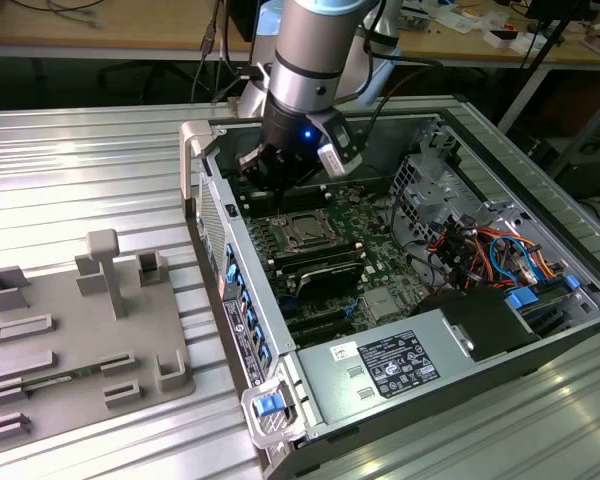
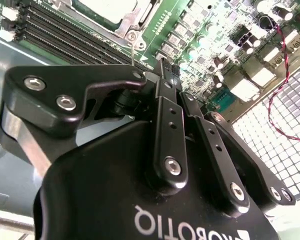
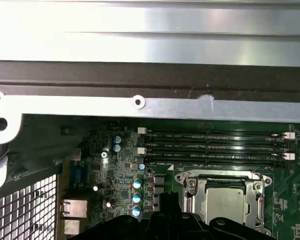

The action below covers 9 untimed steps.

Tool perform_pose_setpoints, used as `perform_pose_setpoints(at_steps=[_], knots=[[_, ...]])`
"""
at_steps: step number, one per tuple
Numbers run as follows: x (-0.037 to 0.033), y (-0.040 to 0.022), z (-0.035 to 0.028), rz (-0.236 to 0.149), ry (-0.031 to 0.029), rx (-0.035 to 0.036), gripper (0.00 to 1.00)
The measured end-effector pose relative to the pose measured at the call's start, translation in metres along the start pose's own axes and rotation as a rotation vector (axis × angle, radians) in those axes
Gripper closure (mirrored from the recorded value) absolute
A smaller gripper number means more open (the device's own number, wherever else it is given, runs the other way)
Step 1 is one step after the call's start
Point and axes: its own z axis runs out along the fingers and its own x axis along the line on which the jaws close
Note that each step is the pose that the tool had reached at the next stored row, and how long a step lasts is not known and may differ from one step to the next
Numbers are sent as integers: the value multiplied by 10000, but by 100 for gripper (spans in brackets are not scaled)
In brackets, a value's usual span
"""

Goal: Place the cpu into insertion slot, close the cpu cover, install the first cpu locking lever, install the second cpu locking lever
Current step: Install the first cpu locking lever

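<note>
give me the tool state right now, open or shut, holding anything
tool: shut, holding nothing; it hangs over the motherboard near the cpu.

The arm reaches steeply down, the black gripper at its lower end pointing downward.

We find gripper low inside, close by case wall on exterior view's left. Space above cpu not clear. Memory sticks flank cpu; drive cage, cables crowd exterior view's right; power supply box walls off one end.
</note>
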Motion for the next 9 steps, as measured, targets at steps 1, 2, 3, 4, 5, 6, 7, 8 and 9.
perform_pose_setpoints(at_steps=[1,2,3,4,5,6,7,8,9], knots=[[-1,13,1,-48,-2,1,89],[-1,29,2,-87,-1,2,89],[-2,47,3,-131,1,2,89],[-2,57,4,-158,0,2,89],[-3,71,5,-197,1,1,89],[-4,84,5,-235,3,2,89],[-5,94,6,-266,4,3,89],[-7,101,7,-295,5,3,89],[-9,105,8,-313,5,3,89]])
